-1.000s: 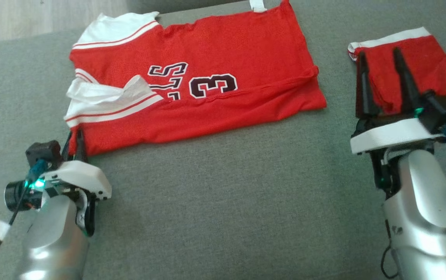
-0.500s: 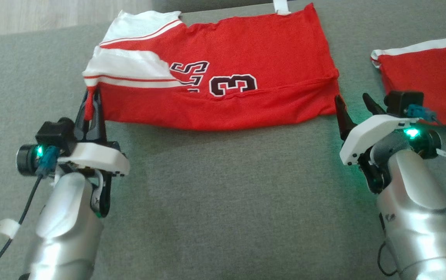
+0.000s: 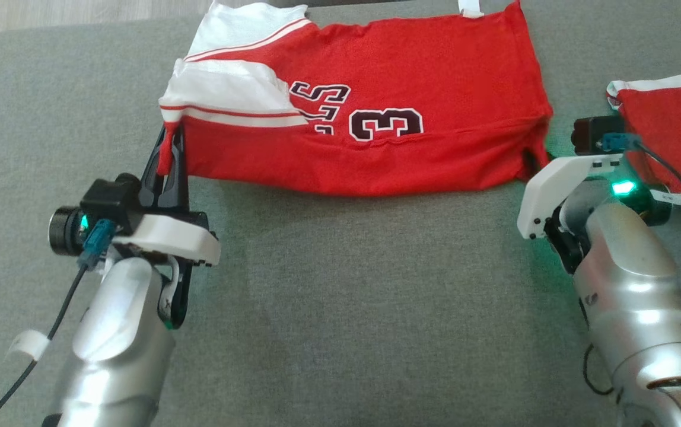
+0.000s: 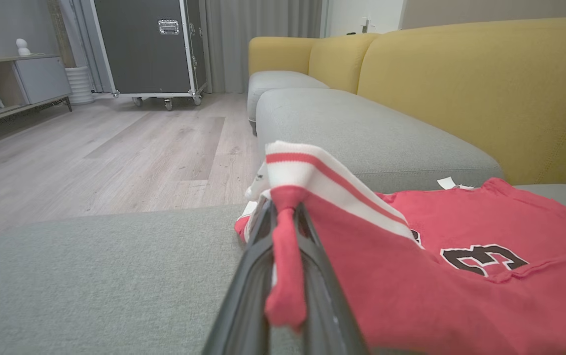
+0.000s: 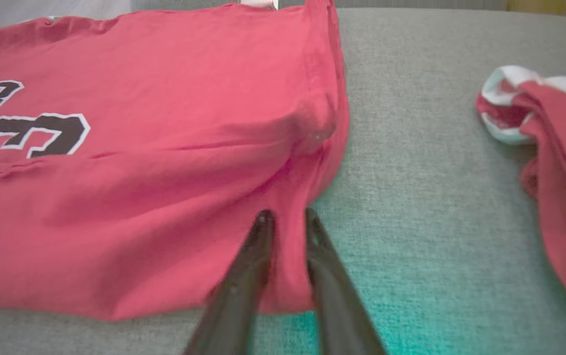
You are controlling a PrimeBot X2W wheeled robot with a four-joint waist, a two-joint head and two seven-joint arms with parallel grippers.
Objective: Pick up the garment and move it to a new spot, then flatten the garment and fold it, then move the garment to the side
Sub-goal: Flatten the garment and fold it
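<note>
The garment (image 3: 388, 71) is a red jersey with white trim and a dark number 3, spread on the grey cushion. My left gripper (image 3: 169, 141) is shut on its near left corner, and a strip of red cloth (image 4: 285, 256) is pinched between the fingers in the left wrist view. My right gripper (image 3: 531, 159) is at the near right corner. In the right wrist view its two fingers (image 5: 287, 217) stand close together with the jersey's edge (image 5: 290, 256) between them. The jersey's near edge is raised a little between the two grippers.
A second red garment with white trim (image 3: 672, 118) lies just right of my right wrist, also as a bunched piece (image 5: 564, 162). The grey seat (image 3: 346, 296) runs wide in front. A yellow backrest (image 4: 460, 88), wood floor (image 4: 90, 158) and a black wheeled case (image 4: 150, 44) lie beyond.
The head view has shifted. My right gripper left the second red garment, came to the jersey's near right corner and is closing on it. The left kept its hold and lifted its corner.
</note>
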